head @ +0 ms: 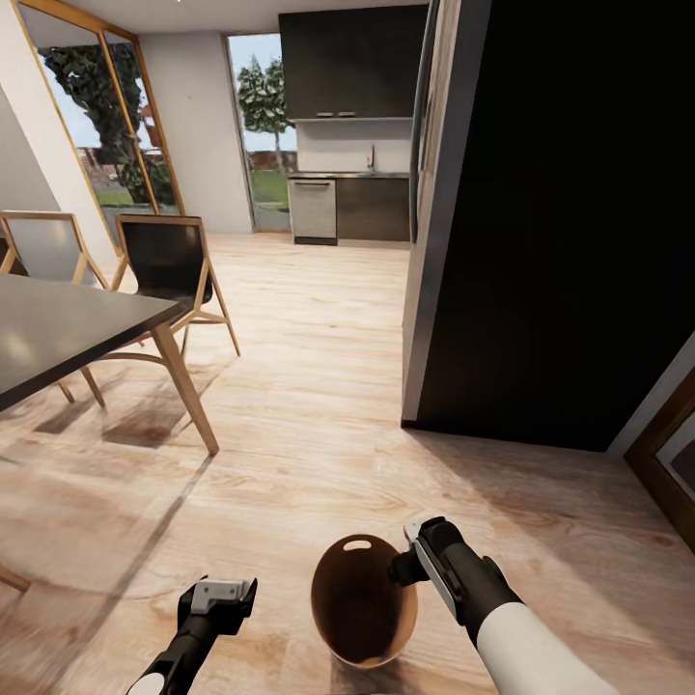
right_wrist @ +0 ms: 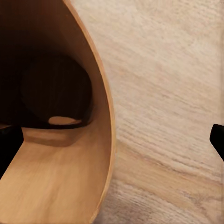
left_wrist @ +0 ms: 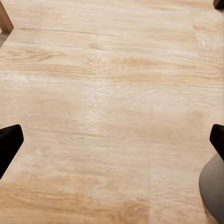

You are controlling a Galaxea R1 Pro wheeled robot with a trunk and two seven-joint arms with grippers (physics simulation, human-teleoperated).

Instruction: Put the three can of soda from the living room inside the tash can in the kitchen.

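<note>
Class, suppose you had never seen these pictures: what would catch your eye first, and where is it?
Most striking is the round bin with its brown inside, low in the head view, with the right gripper at its rim and no cans visible inside. The left gripper hangs open over the wooden floor beside it. Far ahead stands the kitchen with dark cabinets and a metal dishwasher.

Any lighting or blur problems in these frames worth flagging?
Head view: daylight from the windows throws soft shadows under the table; the dark wall has almost no detail. Right wrist view: the bin interior fades to near black. Left wrist view: evenly lit floor, slightly soft.
</note>
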